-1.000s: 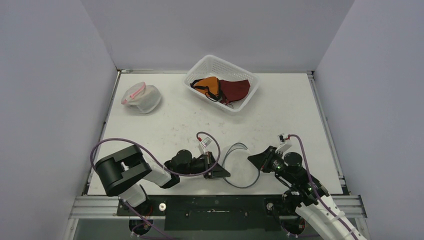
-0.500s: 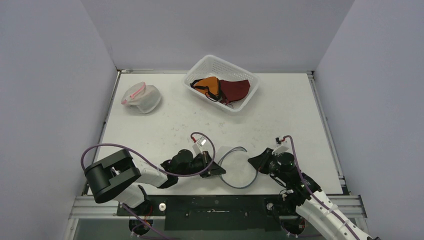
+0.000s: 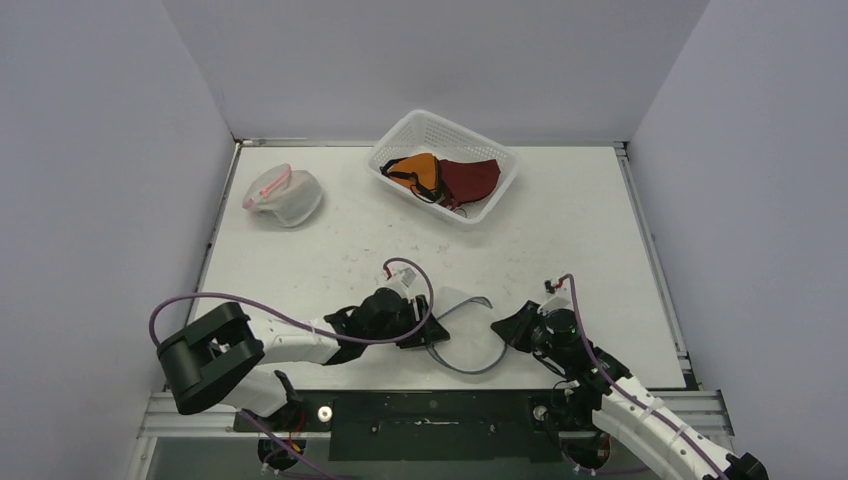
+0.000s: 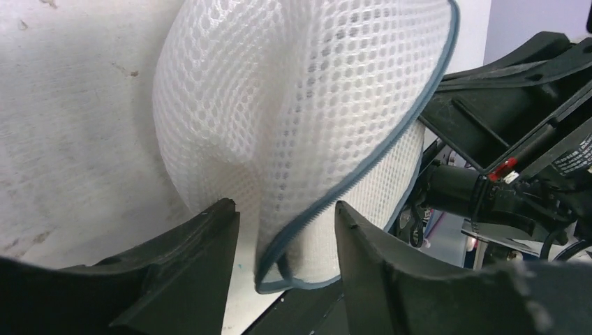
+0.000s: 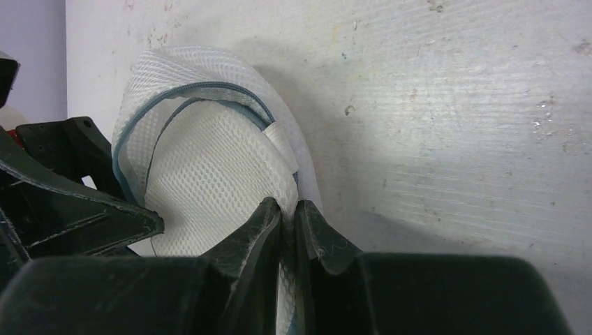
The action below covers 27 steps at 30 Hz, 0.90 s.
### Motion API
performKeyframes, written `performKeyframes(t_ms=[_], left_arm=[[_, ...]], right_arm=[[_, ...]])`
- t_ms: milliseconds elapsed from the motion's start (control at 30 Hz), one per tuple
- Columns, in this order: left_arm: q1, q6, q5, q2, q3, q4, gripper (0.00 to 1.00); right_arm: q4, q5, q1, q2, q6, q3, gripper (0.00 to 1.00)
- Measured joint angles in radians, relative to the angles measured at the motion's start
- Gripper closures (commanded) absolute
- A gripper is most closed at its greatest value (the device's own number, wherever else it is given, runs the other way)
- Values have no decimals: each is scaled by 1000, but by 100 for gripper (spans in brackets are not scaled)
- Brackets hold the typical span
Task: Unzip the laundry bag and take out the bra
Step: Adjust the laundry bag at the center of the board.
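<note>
Since left tool (image 4: 285, 208) opened, laundry bag (image 4: 293, 105) released

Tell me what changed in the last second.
The left gripper opened and let go of the mesh bag, whose edge now sits between its jaws; the left elbow swung outward. The right gripper stays shut on the bag. The basket and the far bag did not move.
</note>
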State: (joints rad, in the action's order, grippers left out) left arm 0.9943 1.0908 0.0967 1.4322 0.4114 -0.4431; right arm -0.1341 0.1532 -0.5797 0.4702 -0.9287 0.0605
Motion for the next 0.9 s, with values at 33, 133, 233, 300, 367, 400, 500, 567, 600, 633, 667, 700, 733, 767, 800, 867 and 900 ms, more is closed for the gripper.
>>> performKeyframes(t_ms=[33,133,233,300,367,400,500,567,600,633,667,700,733,767,800,867,900], left_arm=[[1,-7,-10,-14,9,32,42],[5,-43,-37,-99,32,139,41],[5,-81,-72,-197,49,234,41],[5,-106,-100,-254,61,294,41],[4,-131,-128,-296,74,343,42],[2,-146,-143,-309,84,369,42],[-2,-194,-169,-307,121,430,42],[-3,-236,-176,-286,159,470,39],[-2,-259,-179,-268,184,491,38],[2,-285,-182,-249,211,509,38],[8,-311,-189,-233,236,526,38],[17,-343,-198,-216,264,544,37],[27,-373,-209,-204,286,555,38],[37,-400,-220,-196,303,568,39],[45,-426,-231,-189,319,583,40],[56,-473,-256,-168,350,611,44],[59,-491,-269,-154,365,625,46]], right_arm=[[7,0,-5,-2,0,0,95],[9,3,-11,-10,1,1,95],[3,18,-11,-15,8,4,95],[-9,34,-11,-15,18,18,95],[-15,50,-11,-15,30,38,95],[-18,59,-11,-15,35,49,95],[-27,84,-11,-14,61,81,95],[-40,96,-11,-13,77,98,95],[-44,100,-11,-11,83,103,95],[-48,106,-11,-11,89,108,95],[-50,110,-11,-11,94,110,95],[-53,114,-11,-8,100,112,95],[-54,118,-11,-4,104,112,95],[-56,121,-11,0,107,113,95],[-57,125,-11,4,109,113,95],[-58,129,-11,11,110,113,95],[-58,131,-11,12,110,113,95]])
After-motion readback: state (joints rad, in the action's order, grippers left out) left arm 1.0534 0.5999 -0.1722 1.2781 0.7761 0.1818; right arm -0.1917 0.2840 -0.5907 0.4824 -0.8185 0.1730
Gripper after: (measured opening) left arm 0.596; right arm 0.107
